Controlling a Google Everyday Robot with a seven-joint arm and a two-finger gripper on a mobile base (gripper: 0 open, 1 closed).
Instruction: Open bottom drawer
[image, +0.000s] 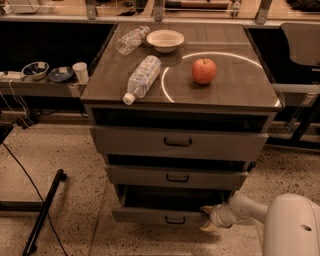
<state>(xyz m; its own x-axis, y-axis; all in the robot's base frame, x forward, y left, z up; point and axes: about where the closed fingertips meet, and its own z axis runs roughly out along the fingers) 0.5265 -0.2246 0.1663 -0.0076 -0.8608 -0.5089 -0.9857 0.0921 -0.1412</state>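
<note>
I see dim, warm light; a bright arc (163, 82) glares on the tabletop (240, 82); shadow fills the bottom drawer (150, 215) beside the gripper (206, 219), near right.

Tool (206, 218) at right front corner of the bottom drawer (160, 216), its hold hidden from you | drawer interior lost in shadow | arm (292, 225) cut by the lower-right edge | chair (302, 42) cut at right

We find the gripper (207, 219) at the right end of the slim grey bottom drawer (145, 215), under the medium grey drawer (150, 176).
</note>
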